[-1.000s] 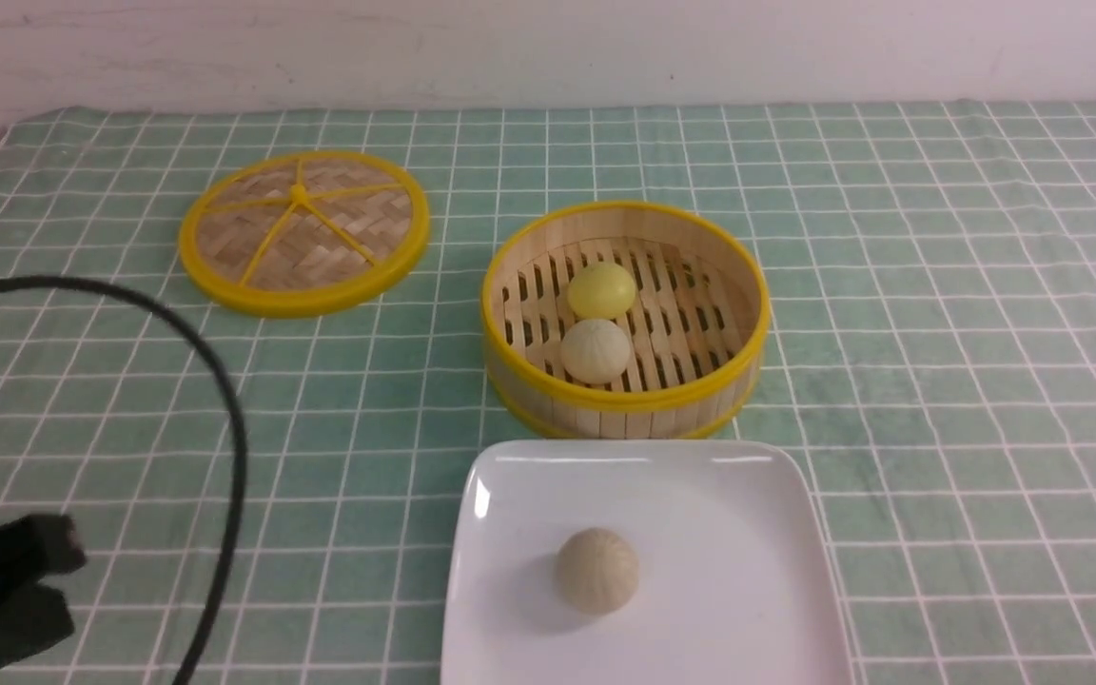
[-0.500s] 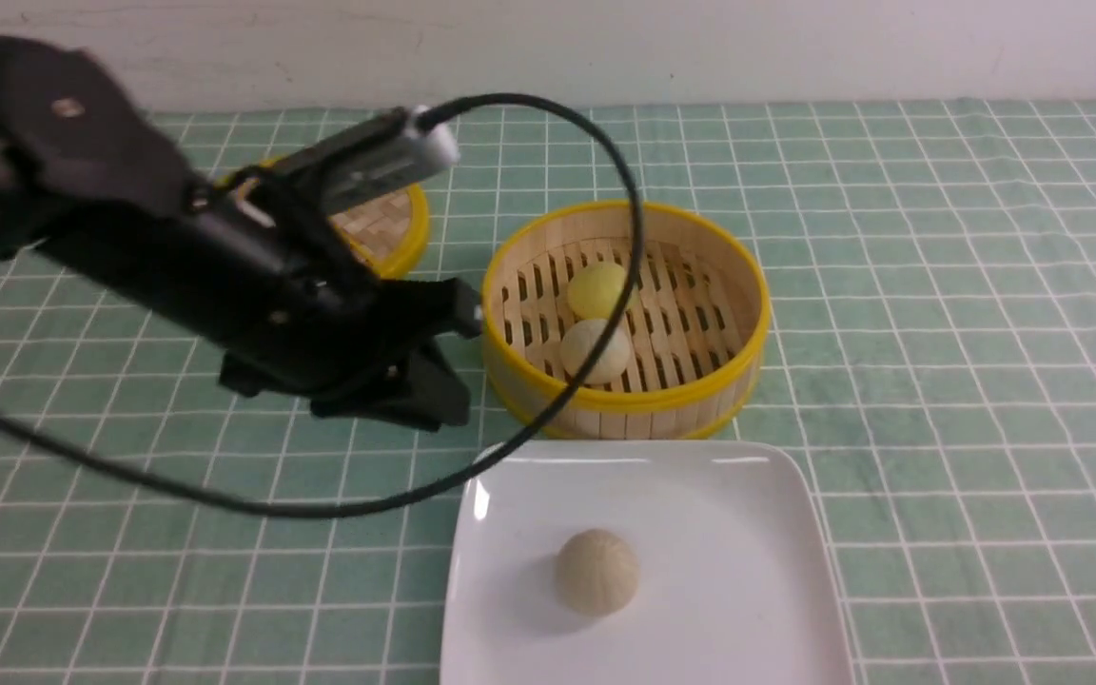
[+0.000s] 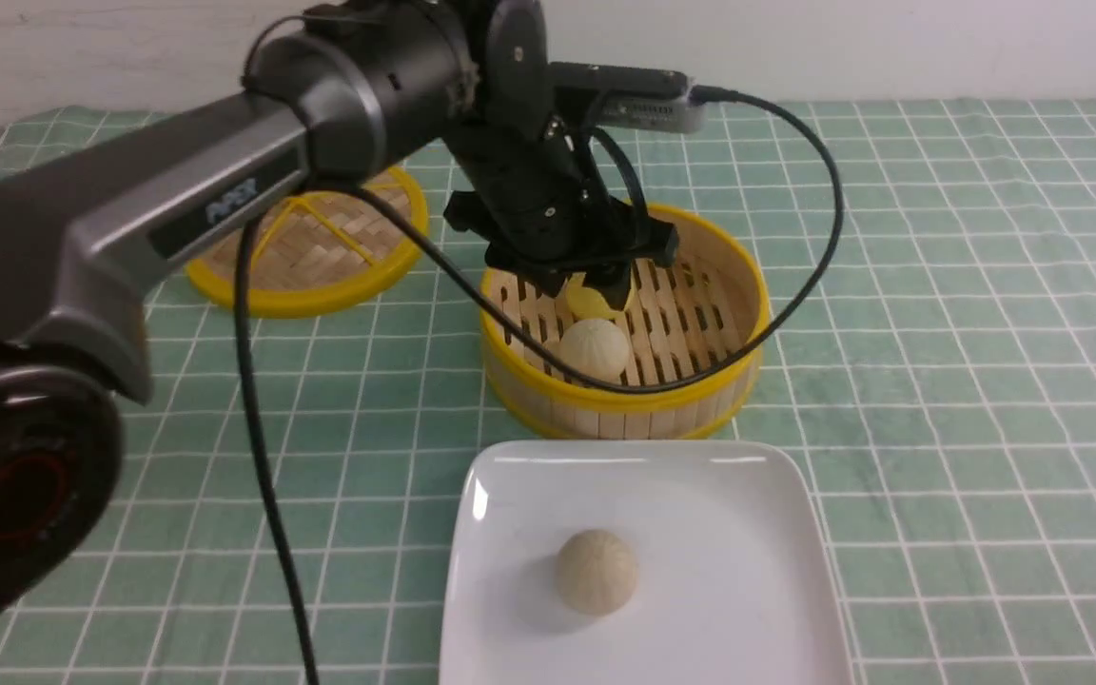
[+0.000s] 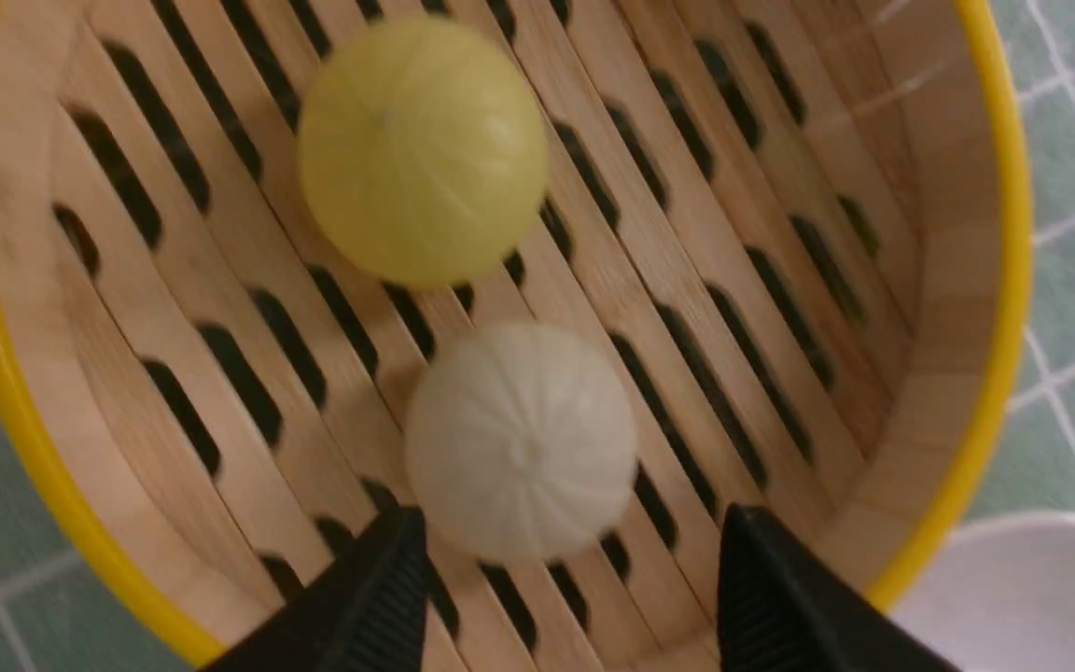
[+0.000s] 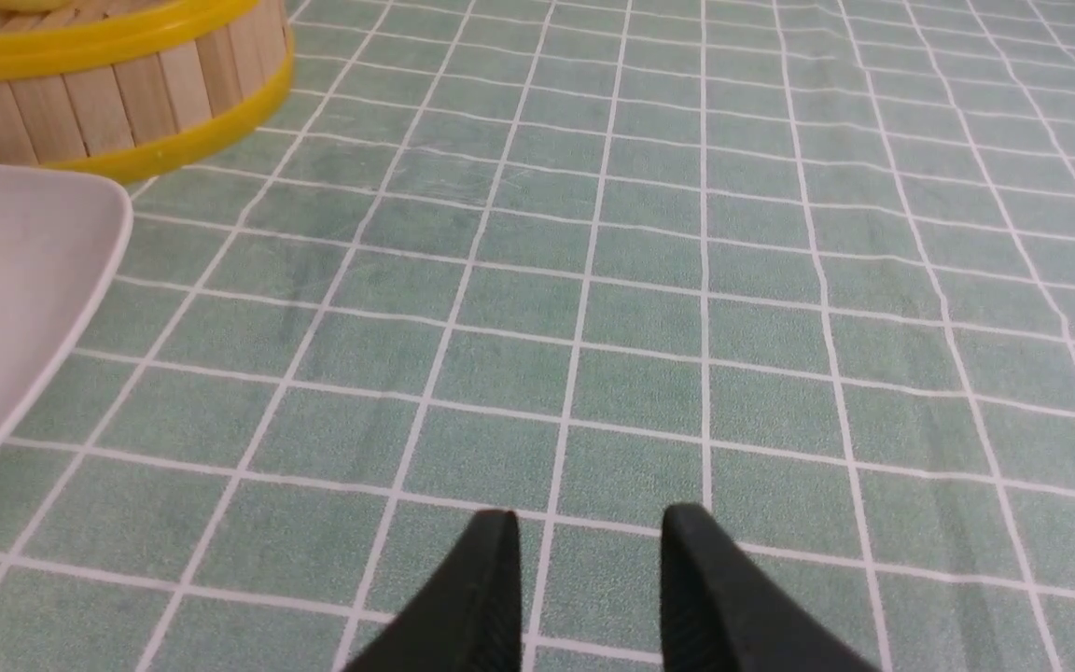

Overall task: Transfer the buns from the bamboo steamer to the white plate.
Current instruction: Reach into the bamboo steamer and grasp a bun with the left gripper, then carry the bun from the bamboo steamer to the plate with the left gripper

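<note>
Left gripper (image 4: 573, 523) wide over steamer (image 4: 995, 280); yellow bun (image 4: 423, 149) just beside pleated bun (image 4: 521, 441), at its 12 o'clock. A jaw may shove it.

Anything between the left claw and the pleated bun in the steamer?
Nothing: left wrist view shows only bare steamer slats between the open left claw and the pleated bun.

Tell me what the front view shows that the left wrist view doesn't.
Only the front view shows the lid, the left arm reaching over the steamer, and a ridged bun on the plate. Only the left wrist view plainly shows the jaws open and empty, near the pale ridged bun. Both show the steamer, that pale bun, the yellow bun, the checked cloth and some of the plate.
</note>
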`<state>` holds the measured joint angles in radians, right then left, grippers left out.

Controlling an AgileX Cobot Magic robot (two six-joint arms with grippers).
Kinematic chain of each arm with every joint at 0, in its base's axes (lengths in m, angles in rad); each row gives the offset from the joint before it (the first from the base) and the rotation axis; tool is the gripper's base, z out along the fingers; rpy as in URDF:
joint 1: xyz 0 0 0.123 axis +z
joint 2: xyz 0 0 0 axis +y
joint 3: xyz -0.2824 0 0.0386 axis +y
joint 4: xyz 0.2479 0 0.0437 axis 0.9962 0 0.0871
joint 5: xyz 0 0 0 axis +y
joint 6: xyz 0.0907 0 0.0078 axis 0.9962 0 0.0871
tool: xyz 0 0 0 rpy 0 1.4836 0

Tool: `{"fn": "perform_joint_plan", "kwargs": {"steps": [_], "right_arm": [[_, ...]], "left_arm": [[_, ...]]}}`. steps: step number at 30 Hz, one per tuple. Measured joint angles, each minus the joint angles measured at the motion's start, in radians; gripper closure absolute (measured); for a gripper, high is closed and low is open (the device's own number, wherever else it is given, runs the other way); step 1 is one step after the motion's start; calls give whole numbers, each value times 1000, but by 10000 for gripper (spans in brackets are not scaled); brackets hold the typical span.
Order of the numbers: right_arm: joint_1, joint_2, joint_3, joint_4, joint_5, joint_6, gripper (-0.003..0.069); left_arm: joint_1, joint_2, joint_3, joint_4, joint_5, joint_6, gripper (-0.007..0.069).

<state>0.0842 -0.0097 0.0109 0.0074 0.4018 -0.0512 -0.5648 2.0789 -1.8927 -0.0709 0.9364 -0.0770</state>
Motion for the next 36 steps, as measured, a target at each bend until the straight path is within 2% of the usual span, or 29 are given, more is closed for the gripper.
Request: {"fn": "perform_joint_plan", "kwargs": {"steps": [4, 11, 13, 16, 18, 20, 22, 27, 36], "right_arm": [[0, 0, 0, 2, 0, 0, 419], [0, 0, 0, 0, 0, 0, 419], [0, 0, 0, 0, 0, 0, 419], [0, 0, 0, 0, 0, 0, 419], [0, 0, 0, 1, 0, 0, 419], [0, 0, 0, 1, 0, 0, 419], [0, 0, 0, 1, 0, 0, 419], [0, 0, 0, 0, 0, 0, 419], [0, 0, 0, 0, 0, 0, 419]], "left_arm": [[1, 75, -56, 84, 0, -14, 192], [1, 167, -56, 89, -50, -72, 194], [1, 178, -59, 89, -61, -94, 216], [1, 181, -65, 89, -64, -115, 314], [1, 181, -65, 89, -64, -120, 419], [1, 181, -65, 89, -64, -121, 557], [1, 180, -66, 84, -57, -121, 593], [1, 126, -64, 25, 4, -115, 603], [1, -125, -67, -184, 161, 14, 603]]}}
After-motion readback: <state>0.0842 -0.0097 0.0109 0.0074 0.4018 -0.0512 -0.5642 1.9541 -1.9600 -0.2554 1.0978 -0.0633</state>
